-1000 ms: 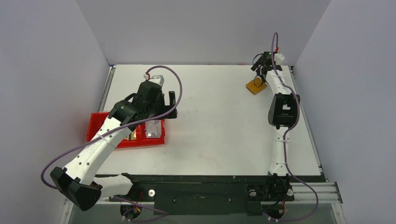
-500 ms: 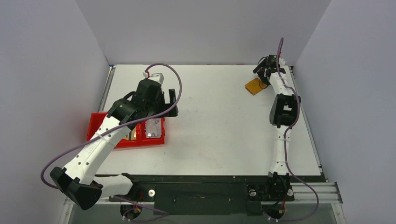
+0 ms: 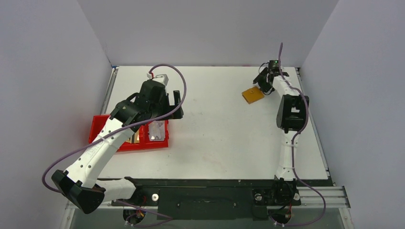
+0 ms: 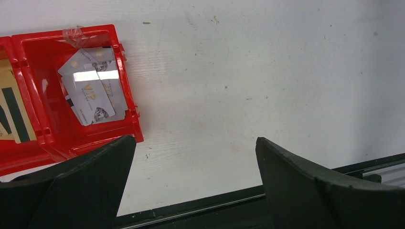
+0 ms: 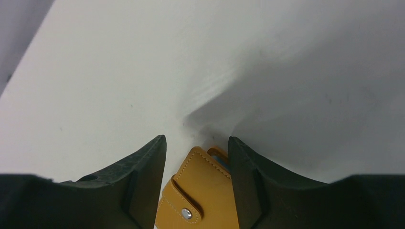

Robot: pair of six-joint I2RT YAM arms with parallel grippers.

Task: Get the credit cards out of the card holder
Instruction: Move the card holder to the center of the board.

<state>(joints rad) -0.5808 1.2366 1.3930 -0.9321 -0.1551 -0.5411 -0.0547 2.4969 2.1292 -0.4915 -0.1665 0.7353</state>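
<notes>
Wide open over the middle of the worktop, from near edge to far edge. Blocked along the left edge: red tray (image 3: 98, 130) lying flat there, left arm (image 3: 95, 150) slanting over it, left gripper (image 4: 195, 140) spread wide above bare top just right of the tray. Tight at the far right corner: card holder (image 3: 252, 94) pinched in the right gripper (image 5: 197, 140), right arm (image 3: 290, 112) standing along the right edge. Walled in on the left, far and right sides.

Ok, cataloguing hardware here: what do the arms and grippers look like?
On the left arm and right arm: white links, black joints, looping purple cable. On the left gripper and right gripper: two thick black wedge fingers each.
</notes>
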